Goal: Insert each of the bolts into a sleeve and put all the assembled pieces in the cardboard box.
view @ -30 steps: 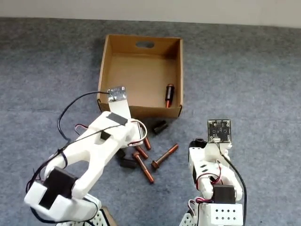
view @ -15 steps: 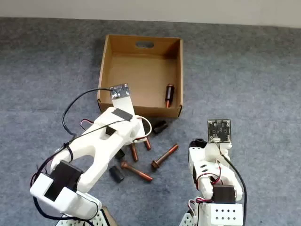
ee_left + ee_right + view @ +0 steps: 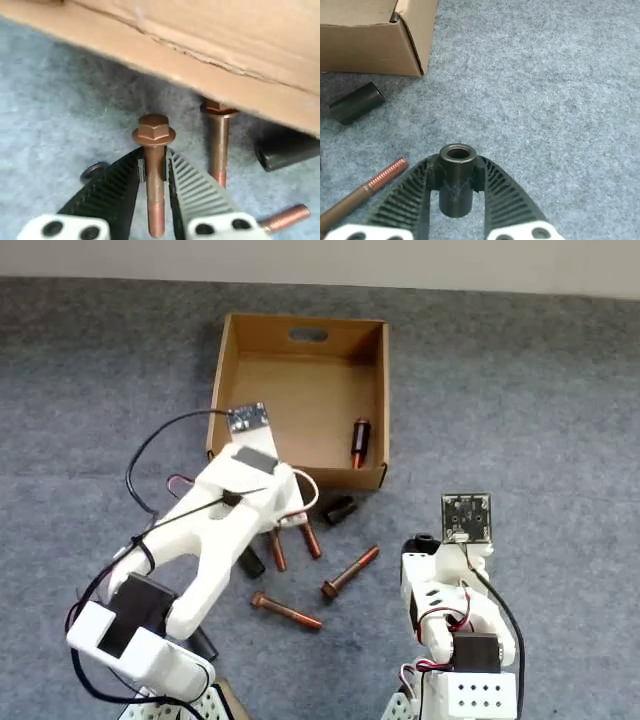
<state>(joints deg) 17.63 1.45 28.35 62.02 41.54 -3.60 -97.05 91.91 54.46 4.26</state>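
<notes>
We record one copper bolt point(image 3: 154, 172) clamped in the left pincer point(image 3: 155, 153), its head pointing toward the cardboard box point(image 3: 200, 30) just ahead. A second bolt point(image 3: 219, 145) lies just beside it. The right pincer point(image 3: 456, 167) grips a black sleeve point(image 3: 456, 187) upright, and another sleeve point(image 3: 357, 103) lies ahead, near the box corner.

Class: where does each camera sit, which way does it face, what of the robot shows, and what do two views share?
High view: overhead, facing down; cardboard box, left arm, right arm.
Left wrist view: on wrist, facing box wall; fingers gripping bolt.
Right wrist view: on wrist, facing carpet; fingers gripping sleeve.
Shared: wrist views both show the loose sleeve.
</notes>
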